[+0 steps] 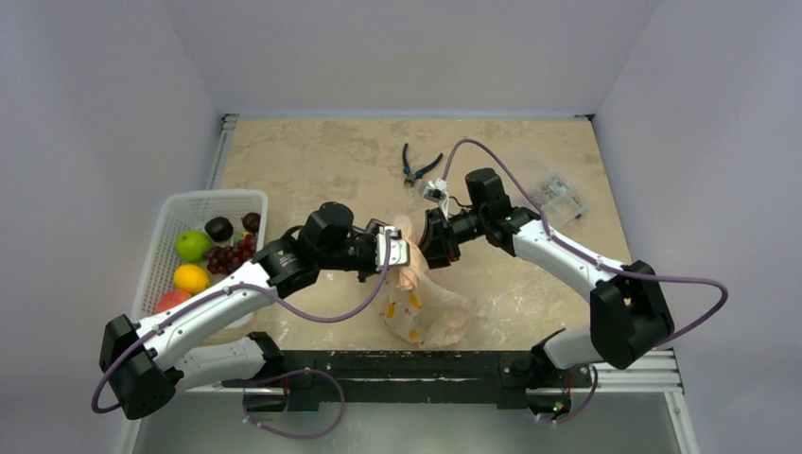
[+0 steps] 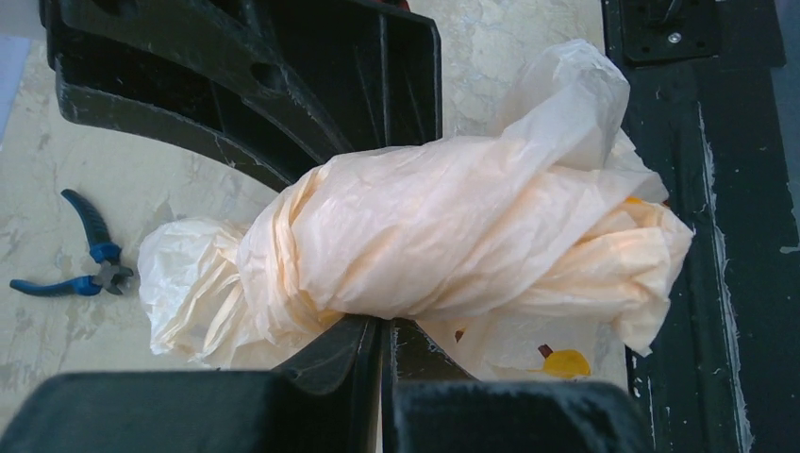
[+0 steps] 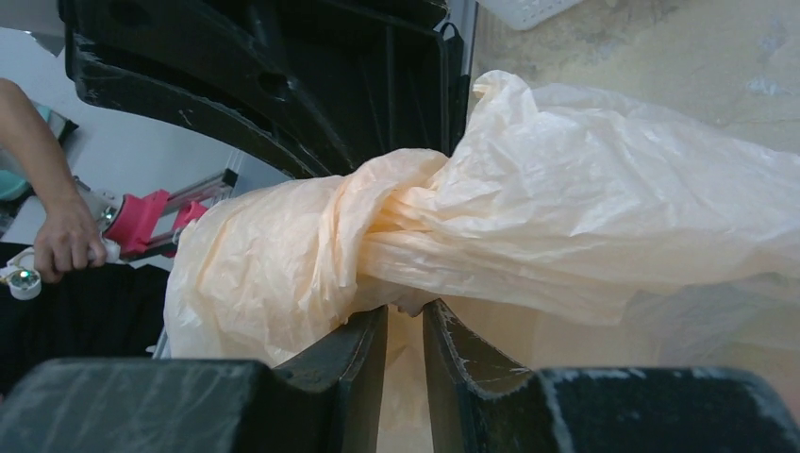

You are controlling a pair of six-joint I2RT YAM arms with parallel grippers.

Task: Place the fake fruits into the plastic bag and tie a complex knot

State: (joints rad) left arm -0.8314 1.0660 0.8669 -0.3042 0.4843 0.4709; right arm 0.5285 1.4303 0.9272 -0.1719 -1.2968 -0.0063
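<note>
The plastic bag [image 1: 430, 317] is a single pale peach bag. It lies crumpled on the table [image 1: 312, 161] just ahead of the arm bases, between the two arms, and its neck is drawn up to the two sets of jaws. One knot [image 1: 410, 253] sits in that raised neck.

Six fake fruits show, all in the white mesh basket [image 1: 213, 197] at the table's left edge, well apart from the bag:
- one green round fruit [image 1: 193, 245]
- one yellow-orange citrus [image 1: 191, 278]
- one reddish mango [image 1: 170, 300], partly hidden by the left arm
- two dark plum-like balls [image 1: 218, 228] [image 1: 251, 222]
- one dark red grape bunch [image 1: 232, 257]

Whether any fruit is inside the bag cannot be told.

The left jaws are almost together, with only a thin slit between them, clamped on the bunched film beside the knot [image 2: 274, 245]. The right jaws stand a narrow gap apart and pinch the gathered strands on the other side of the knot [image 3: 377, 222]. The two sets face each other closely across it.

The film is thin, crinkly and translucent, with orange-yellow printed marks [image 2: 566, 362] low on the body. At the knot the plastic is twisted into tight pleated folds, and one band is wrapped round the rest. Looser, paler film puffs out beyond it.

One pair of blue-handled pliers [image 1: 416, 168] and one clear plastic box [image 1: 558, 194] lie farther back on the table.
</note>
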